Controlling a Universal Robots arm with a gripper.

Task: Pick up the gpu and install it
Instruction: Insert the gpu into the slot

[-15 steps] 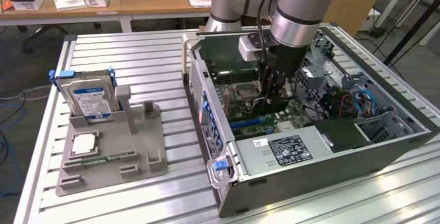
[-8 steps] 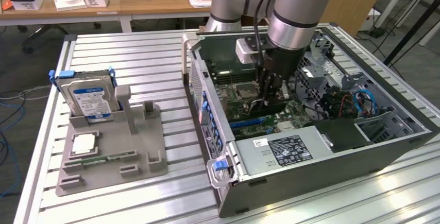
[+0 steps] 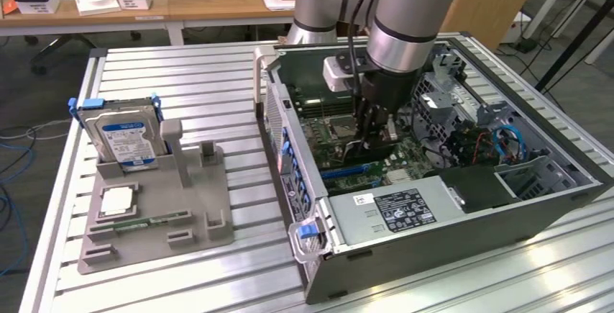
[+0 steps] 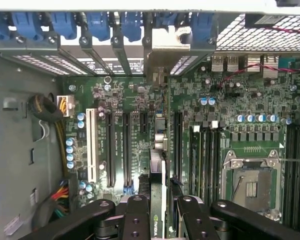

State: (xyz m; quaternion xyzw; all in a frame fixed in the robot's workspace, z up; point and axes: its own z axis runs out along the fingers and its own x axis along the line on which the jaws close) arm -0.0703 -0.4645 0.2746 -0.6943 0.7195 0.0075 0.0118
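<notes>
Claw: the gripper (image 3: 376,139) hangs from the arm (image 3: 410,18) inside the open computer case (image 3: 537,205), its fingers (image 4: 138,216) pinching the gpu (image 4: 159,200) edge-on between them.
Gpu: a thin green card held upright in the claw, running from between the fingertips towards the case's rear wall; its silver bracket (image 4: 167,42) stands at the slot openings there.
Motherboard (image 4: 120,95): directly below the claw; long dark expansion slots (image 4: 126,150) lie just beside the card, a white slot (image 4: 92,145) further off.
CPU socket (image 4: 250,182): near the claw, on the card's other side from the white slot.
Parts holder (image 3: 158,198): on the slatted table (image 3: 192,75), well apart from the claw, towards the exterior view's left.
Hard drive (image 3: 123,134): upright in the parts holder.
</notes>
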